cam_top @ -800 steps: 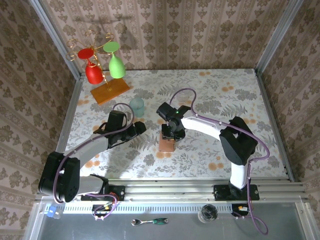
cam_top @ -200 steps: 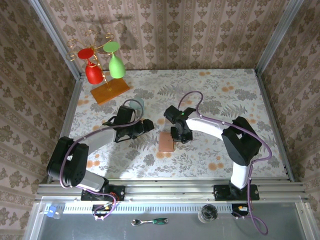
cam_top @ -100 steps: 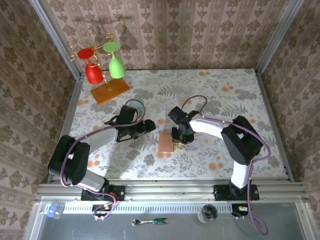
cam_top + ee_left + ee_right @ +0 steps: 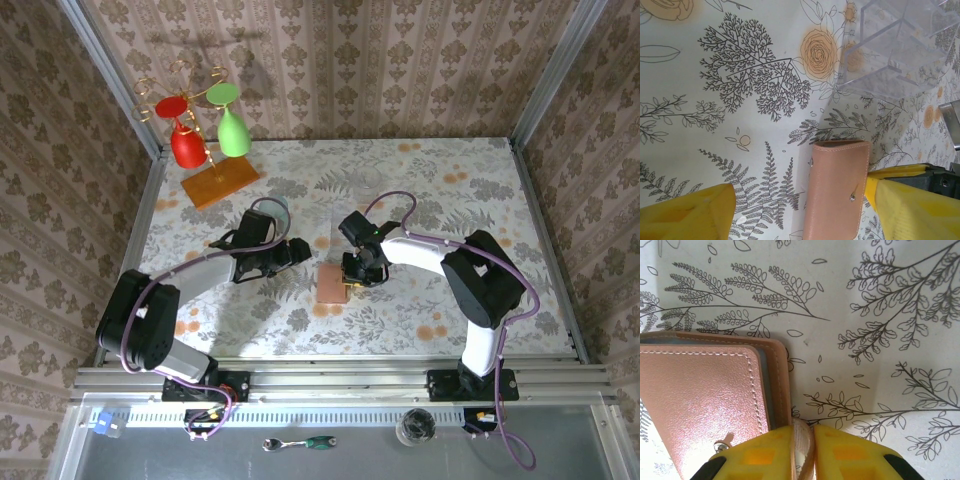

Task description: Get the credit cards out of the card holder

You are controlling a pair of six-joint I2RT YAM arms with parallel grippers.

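Right gripper (image 4: 802,440) is clamped tight on a thin tan edge of the card holder (image 4: 705,395), and we reckon that's to peel the cover open. The holder lies folded flat in the middle of the table (image 4: 450,190), near the clear plastic box (image 4: 895,55), with the credit cards presumably tucked inside. Left gripper (image 4: 800,212) hangs low, spread wide, one finger just beside the holder, likely there to pin it. Right arm (image 4: 430,250) curls in, wrist bent down; left arm (image 4: 200,272) reaches across.

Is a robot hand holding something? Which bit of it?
Right gripper pinches the card holder by its thin edge flap. Left gripper is open, holding nothing.
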